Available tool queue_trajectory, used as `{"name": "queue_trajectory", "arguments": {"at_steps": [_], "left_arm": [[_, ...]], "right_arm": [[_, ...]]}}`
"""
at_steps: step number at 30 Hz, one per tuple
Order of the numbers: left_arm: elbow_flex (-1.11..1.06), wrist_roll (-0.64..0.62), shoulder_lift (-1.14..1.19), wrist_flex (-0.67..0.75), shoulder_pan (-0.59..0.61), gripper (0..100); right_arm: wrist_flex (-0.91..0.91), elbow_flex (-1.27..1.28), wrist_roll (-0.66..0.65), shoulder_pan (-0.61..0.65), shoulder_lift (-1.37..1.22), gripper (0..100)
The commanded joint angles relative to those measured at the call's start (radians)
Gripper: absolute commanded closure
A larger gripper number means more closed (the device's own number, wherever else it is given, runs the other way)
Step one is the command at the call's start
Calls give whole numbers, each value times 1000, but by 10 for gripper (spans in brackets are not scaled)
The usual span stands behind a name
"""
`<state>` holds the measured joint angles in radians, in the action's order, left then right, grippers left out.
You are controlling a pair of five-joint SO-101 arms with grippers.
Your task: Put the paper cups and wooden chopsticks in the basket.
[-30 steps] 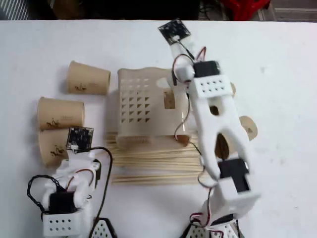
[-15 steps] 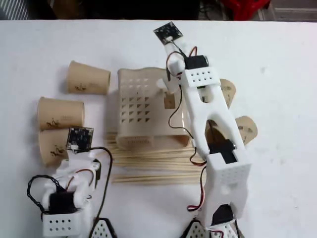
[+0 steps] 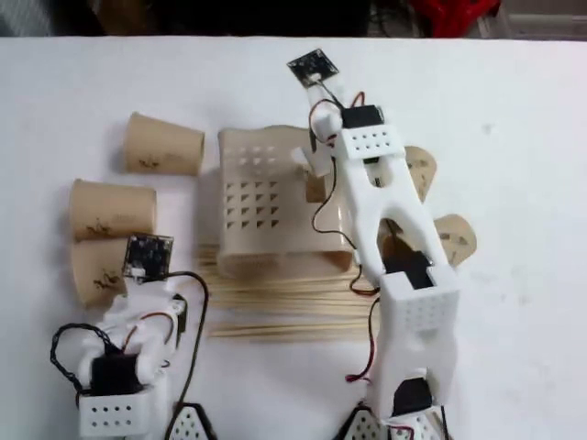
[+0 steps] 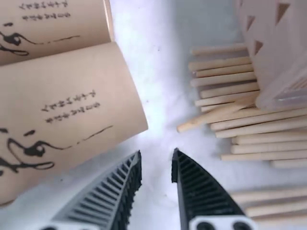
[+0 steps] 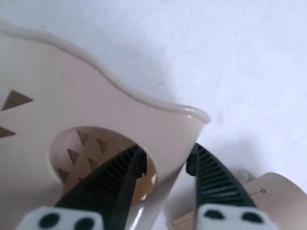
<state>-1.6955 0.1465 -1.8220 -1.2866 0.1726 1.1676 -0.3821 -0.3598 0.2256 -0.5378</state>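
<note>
Swung back over the beige, triangle-pierced basket (image 3: 248, 247) at mid-desk (image 3: 514, 110), the right gripper (image 5: 166, 149) now straddles its handle-hole wall, fingers open, one inside, one outside. The left gripper (image 4: 156, 152), fingers slightly apart, hangs between a printed tan paper cup (image 4: 62, 110) and the wooden chopsticks (image 4: 230, 91).

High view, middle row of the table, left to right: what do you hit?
paper cup lying on its side → basket → right arm, stretched over the basket's right edge → two more paper cups, partly hidden behind that arm
</note>
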Motion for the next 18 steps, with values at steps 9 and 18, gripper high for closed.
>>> {"name": "queue_trajectory", "arguments": {"at_steps": [9, 18], "left_arm": [[3, -8, -7, -2, -7, 881], [3, -8, -7, -2, -7, 881]], "right_arm": [[-13, -84, 157, -33, 143, 981], [-12, -83, 273, -33, 406, 981]]}}
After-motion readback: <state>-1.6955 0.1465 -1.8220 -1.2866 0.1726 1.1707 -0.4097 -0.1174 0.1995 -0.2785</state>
